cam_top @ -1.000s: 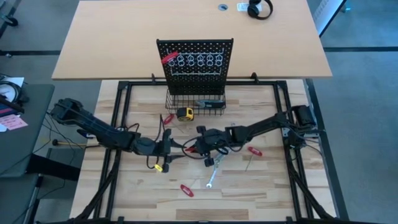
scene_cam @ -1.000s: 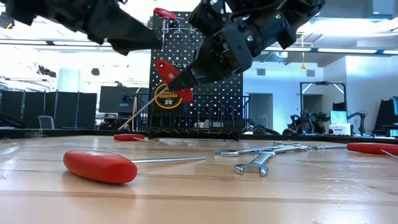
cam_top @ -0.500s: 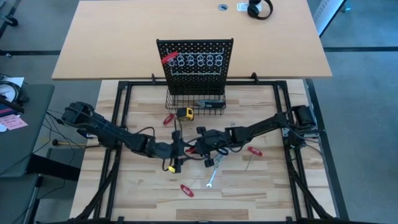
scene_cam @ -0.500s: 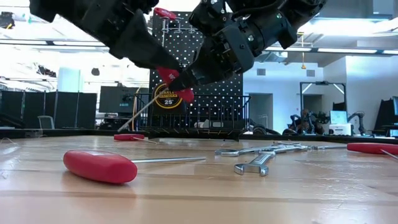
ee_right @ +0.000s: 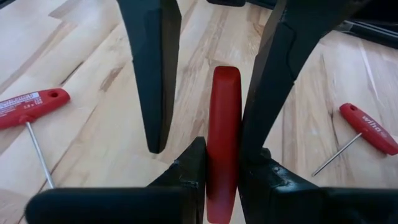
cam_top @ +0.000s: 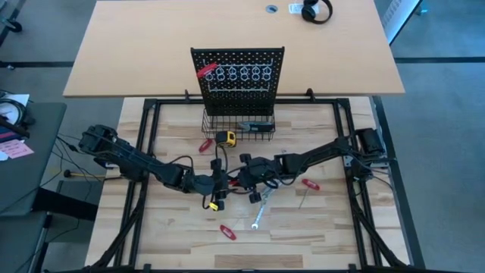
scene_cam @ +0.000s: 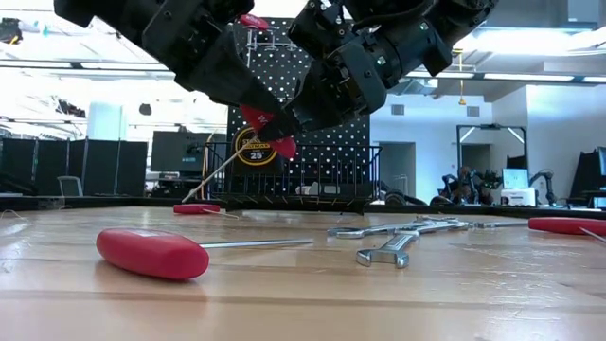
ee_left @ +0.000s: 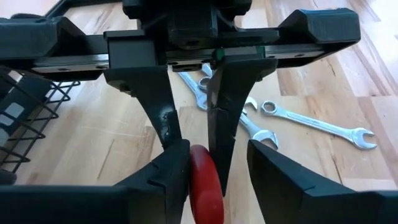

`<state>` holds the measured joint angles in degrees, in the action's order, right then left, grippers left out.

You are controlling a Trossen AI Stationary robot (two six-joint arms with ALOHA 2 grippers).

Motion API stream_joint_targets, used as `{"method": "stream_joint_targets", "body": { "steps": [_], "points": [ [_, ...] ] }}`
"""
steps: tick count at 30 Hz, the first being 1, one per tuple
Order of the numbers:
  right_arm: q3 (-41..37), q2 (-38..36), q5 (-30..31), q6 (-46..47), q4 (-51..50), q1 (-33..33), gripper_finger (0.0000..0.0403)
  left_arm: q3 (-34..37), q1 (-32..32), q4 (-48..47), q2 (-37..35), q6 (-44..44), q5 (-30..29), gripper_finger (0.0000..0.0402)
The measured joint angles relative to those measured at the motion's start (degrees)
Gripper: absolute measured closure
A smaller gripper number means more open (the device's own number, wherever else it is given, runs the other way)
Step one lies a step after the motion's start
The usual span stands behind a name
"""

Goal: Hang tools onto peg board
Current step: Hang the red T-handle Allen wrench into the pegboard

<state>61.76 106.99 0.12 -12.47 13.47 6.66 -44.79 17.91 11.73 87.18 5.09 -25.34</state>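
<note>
A red T-handle tool (ee_right: 224, 118) with a thin metal shaft (scene_cam: 213, 170) hangs over the table's middle, and my right gripper (cam_top: 238, 180) is shut on it. My left gripper (cam_top: 224, 183) comes from the left and meets it tip to tip. It is open, with one finger on each side of the handle (ee_left: 205, 183). The black peg board (cam_top: 238, 76) stands at the far edge with a red tool (cam_top: 205, 71) hung on it and a wire basket (cam_top: 239, 126) at its base. Silver wrenches (cam_top: 258, 208) and other red-handled tools (cam_top: 227, 231) lie on the table. My left gripper has one finger (ee_left: 177, 171) against the side of the red handle (ee_left: 200, 177), and the other finger (ee_right: 152, 81) stands clear of it. It comes slanting down from the table's left. My right gripper pinches the red handle (ee_right: 222, 149) between its two fingers, slanting down from the table's right. The handle stands on edge between the fingers, lifted clear. The shaft slants down from it toward the table.
A yellow tape measure (cam_top: 225, 138) sits just in front of the basket. Red T-handle tools lie at the right (cam_top: 311, 183) and near the basket (cam_top: 204, 144). A large red handle (scene_cam: 151, 253) lies close to the low camera. Black frame rails border the table.
My left gripper has gone toward the table's right edge, up to my right gripper. Its fingers now stand around the red handle, where before they were well short of it. The handle has stayed where it was.
</note>
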Motion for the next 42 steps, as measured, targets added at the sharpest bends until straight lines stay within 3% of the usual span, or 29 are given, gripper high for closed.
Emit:
{"method": "stream_joint_targets", "body": {
  "steps": [22,28,36,42],
  "points": [
    [0.20,-0.01,-0.07,-0.22,-0.11,0.00,0.0333,-0.07,0.50,-9.86,-5.53,6.68,-2.58,0.0254],
    [0.20,-0.01,-0.01,-0.44,-0.27,0.00,0.0333,-0.05,0.50,-11.11,-5.53,8.25,-2.17,0.0289],
    [0.15,-0.01,0.05,-0.01,-0.38,-0.07,0.0332,-0.03,0.55,-11.06,-5.53,8.01,-1.74,0.0371],
    [0.13,-0.05,0.00,0.20,-1.66,-0.02,0.0274,0.01,0.55,-10.56,-5.53,7.83,-1.62,0.0383]
  ]
}}
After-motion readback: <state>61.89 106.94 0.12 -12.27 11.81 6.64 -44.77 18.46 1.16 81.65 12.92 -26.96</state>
